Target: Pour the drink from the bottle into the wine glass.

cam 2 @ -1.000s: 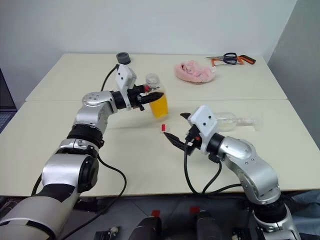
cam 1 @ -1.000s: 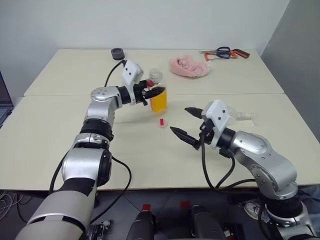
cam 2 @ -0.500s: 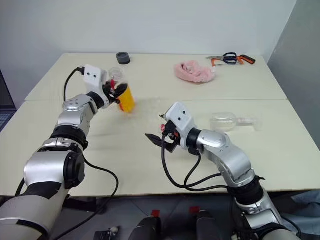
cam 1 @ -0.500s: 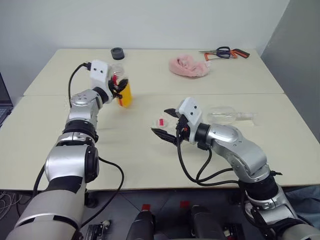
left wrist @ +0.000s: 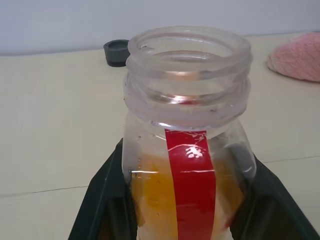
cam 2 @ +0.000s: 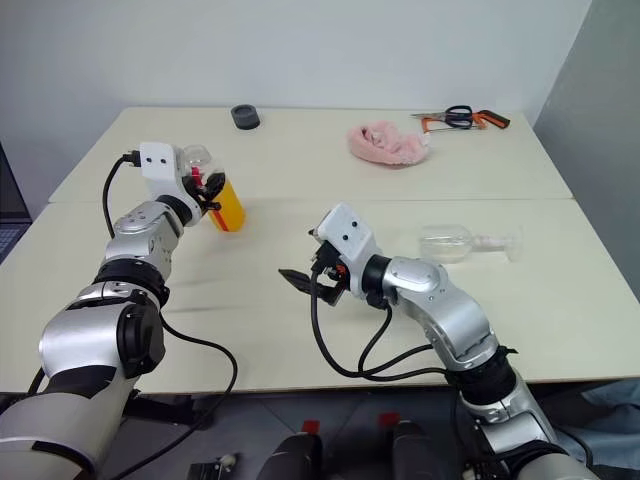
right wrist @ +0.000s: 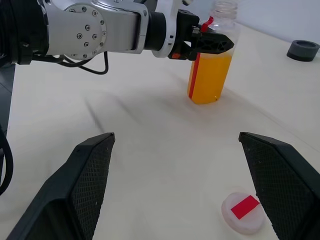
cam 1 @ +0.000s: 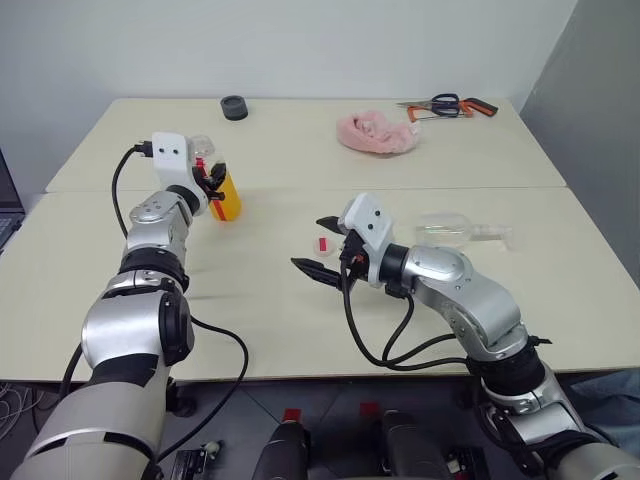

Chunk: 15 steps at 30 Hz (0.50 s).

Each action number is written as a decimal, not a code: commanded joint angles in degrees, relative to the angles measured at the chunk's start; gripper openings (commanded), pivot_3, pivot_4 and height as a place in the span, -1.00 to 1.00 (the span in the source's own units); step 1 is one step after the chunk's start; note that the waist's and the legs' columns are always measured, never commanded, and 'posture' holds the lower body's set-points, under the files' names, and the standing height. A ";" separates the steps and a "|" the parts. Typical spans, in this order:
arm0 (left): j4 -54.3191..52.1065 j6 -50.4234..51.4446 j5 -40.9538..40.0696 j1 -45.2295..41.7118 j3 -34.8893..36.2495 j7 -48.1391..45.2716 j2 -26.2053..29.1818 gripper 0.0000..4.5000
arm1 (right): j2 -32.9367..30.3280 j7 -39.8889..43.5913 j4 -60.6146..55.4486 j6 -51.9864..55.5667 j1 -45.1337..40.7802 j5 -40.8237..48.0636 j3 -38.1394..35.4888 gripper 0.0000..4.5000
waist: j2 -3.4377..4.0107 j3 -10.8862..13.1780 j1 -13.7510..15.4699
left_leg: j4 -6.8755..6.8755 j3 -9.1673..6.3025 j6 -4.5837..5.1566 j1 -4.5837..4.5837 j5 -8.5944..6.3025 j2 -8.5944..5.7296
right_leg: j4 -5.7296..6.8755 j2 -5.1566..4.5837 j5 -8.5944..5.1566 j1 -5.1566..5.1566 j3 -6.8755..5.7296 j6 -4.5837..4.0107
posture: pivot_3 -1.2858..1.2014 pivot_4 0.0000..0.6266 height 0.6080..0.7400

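Over the last second the left gripper (cam 1: pixel 213 180), clamped on the small clear plastic bottle (cam 1: pixel 222 193) with the red label strip, has carried it from the middle of the pale worktop (cam 1: pixel 250 290) toward the left edge, away from the clear stemmed wine glass (cam 1: pixel 455 231), which lies on its side near the right edge. The orange drink (right wrist: pixel 207 75) fills the lower part of the uncapped bottle. The right gripper (cam 1: pixel 322 245), fingers spread wide and empty, has swung in over the white cap (cam 1: pixel 322 244) with the red mark. Pouring looks blocked until the glass stands upright. A pink cloth (cam 1: pixel 377 133), scissors (cam 1: pixel 447 104) and a dark round lid (cam 1: pixel 234 106) lie along the far edge, well apart.
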 commanded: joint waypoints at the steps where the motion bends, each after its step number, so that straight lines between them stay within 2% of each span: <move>1: -0.25 0.37 0.58 0.68 0.09 -0.05 1.48 -0.22 | 0.56 -0.33 -0.94 -1.14 -1.00 -0.56 -0.58 0.88 | 0.00 0.00 -0.06 | 0.00 0.00 0.00 0.00 0.00 0.00 | 0.01 0.00 0.00 0.00 0.00 0.00 | 0.03 -0.52 1.00; 6: -0.13 0.86 0.87 1.25 0.10 0.02 1.52 -0.22 | 0.92 -0.54 -0.96 -0.98 -0.94 -0.82 -0.82 0.88 | 0.00 -0.01 -0.33 | 0.00 0.01 0.00 0.05 0.00 0.00 | 0.08 0.00 0.00 0.00 0.01 0.00 | 0.03 -0.52 1.00; 8: -0.37 0.39 0.52 1.56 0.38 -0.86 1.49 0.10 | 1.11 -0.65 -0.98 -0.91 -0.95 -0.87 -0.92 0.88 | 0.00 -0.01 -0.46 | 0.00 0.01 0.00 0.06 0.00 0.00 | 0.09 0.00 0.00 0.00 0.01 0.00 | 0.03 -0.52 1.00; 15: -0.93 -0.63 0.20 2.08 0.86 -0.79 1.56 0.98 | 1.45 -1.05 -1.31 -0.76 -0.72 -0.54 -1.09 0.88 | -0.01 -0.02 -0.85 | 0.00 -0.04 0.00 0.02 0.00 0.00 | 0.09 -0.01 0.00 -0.01 -0.02 0.00 | 0.03 -0.52 1.00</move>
